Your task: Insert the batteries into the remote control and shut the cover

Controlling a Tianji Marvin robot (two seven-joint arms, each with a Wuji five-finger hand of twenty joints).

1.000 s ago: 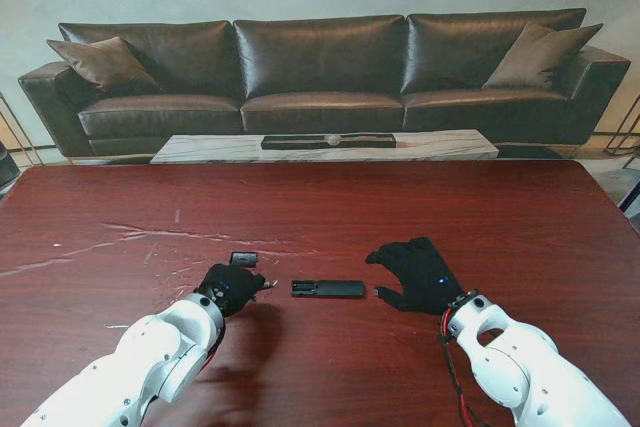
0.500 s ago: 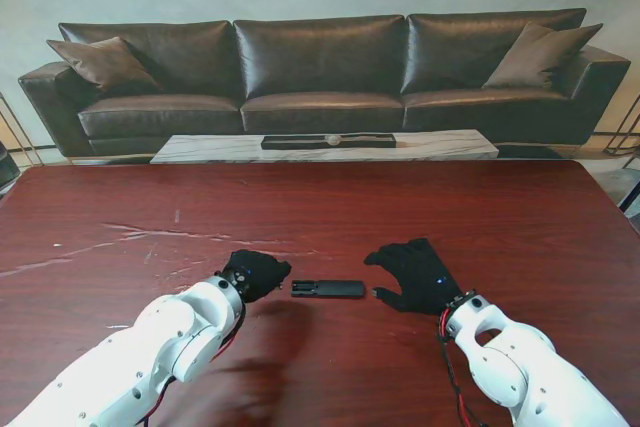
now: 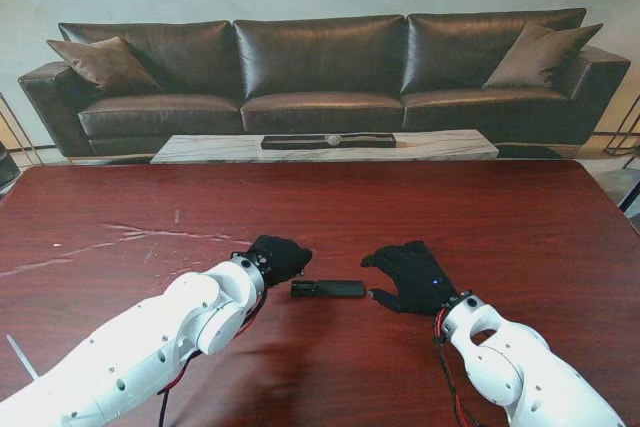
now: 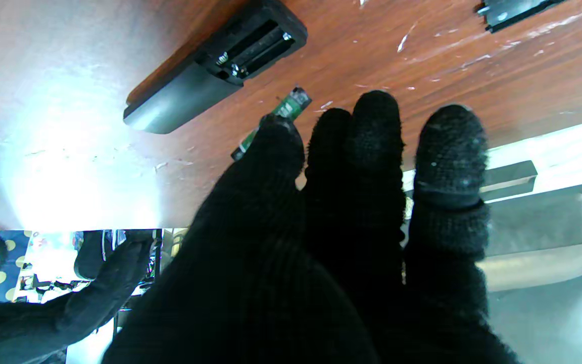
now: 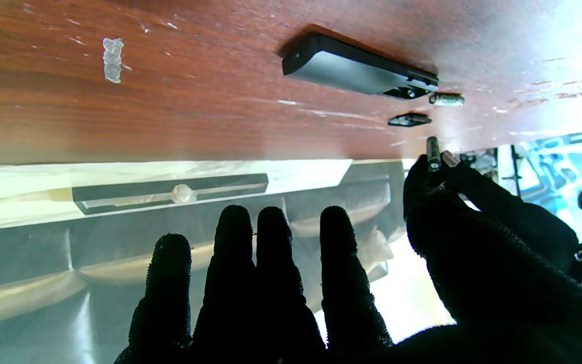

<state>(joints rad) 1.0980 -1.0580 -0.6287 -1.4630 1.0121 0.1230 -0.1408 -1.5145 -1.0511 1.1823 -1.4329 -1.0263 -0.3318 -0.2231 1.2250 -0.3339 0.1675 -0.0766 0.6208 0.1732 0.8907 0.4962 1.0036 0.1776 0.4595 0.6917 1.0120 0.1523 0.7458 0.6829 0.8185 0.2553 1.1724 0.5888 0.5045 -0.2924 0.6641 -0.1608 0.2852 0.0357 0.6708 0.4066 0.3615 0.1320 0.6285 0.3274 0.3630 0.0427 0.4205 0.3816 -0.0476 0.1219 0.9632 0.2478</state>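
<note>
Two hands flank the remote control (image 3: 328, 289), which lies on the red-brown table (image 3: 520, 217) with its long axis running left to right and its battery bay open at the left end. The left hand (image 3: 280, 258) hovers just beside that open end, its fingers clamped on a green battery (image 4: 276, 120) pinched at the fingertips. In the left wrist view the bay shows its springs and looks empty, and the battery lies close to it and points roughly along it. The right hand (image 3: 412, 275) sits just beside the remote's opposite end, fingers apart and holding nothing. A second battery (image 5: 446, 98) lies on the table close to the open end, with the cover (image 5: 409, 120) a little farther off. The left hand is clearly the nearer one to the bay, so seating the cell there is my guess for the coming move.
</note>
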